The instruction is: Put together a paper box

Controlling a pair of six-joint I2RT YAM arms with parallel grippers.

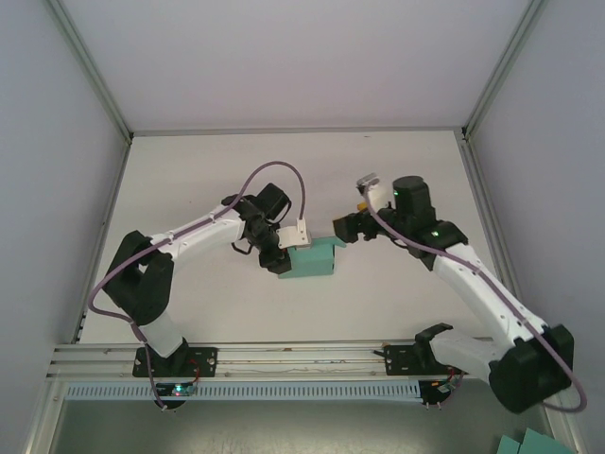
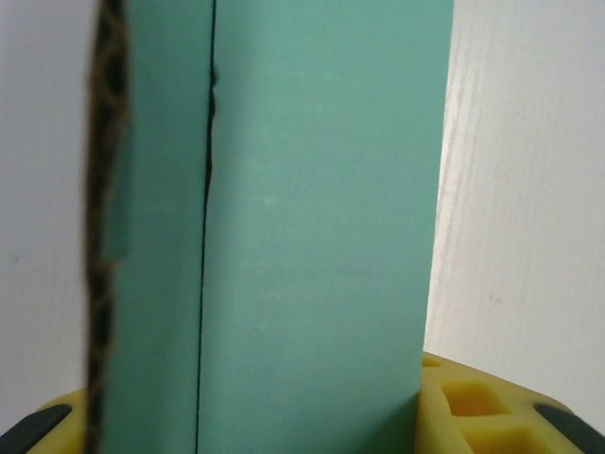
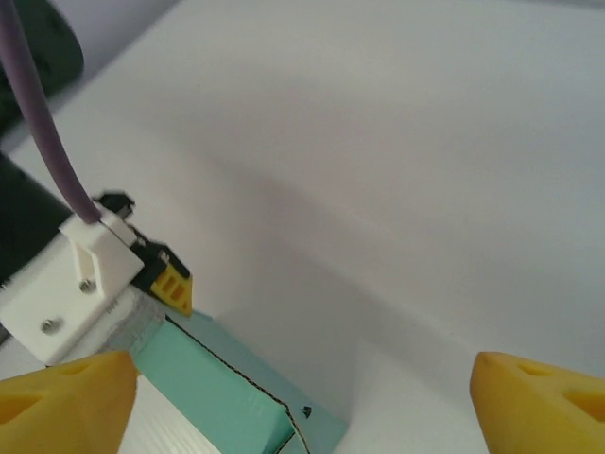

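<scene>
Paper box (image 1: 310, 259): thin teal-green card, matt and smooth, folded into a small rectangular block with one sloped top panel. Lies near the middle of the counter (image 1: 397, 170), between the two arms. In the left wrist view, shows two flat panels (image 2: 312, 236) meeting at a dark, slightly ragged seam, with a raw brownish cut edge along the left side. Left end effector (image 1: 282, 253): closed on the box's left end, card clamped between yellow moulded fingers (image 2: 473, 402). Right end effector (image 1: 342, 227): spread wide, holding nothing, poised just beside the box's right upper corner; blunt yellow fingertips (image 3: 66, 392) at either side above the box (image 3: 217, 397). Purple cable (image 1: 274, 170): glossy, looped over the left arm into a white bracket (image 3: 80, 274). Counter: white, flat, faintly grained. Enclosure: pale grey wall panels, aluminium corner posts, slotted metal rail (image 1: 284, 355) along the near edge. Loose teal card pieces (image 1: 534, 443) beyond the rail, bottom right.
</scene>
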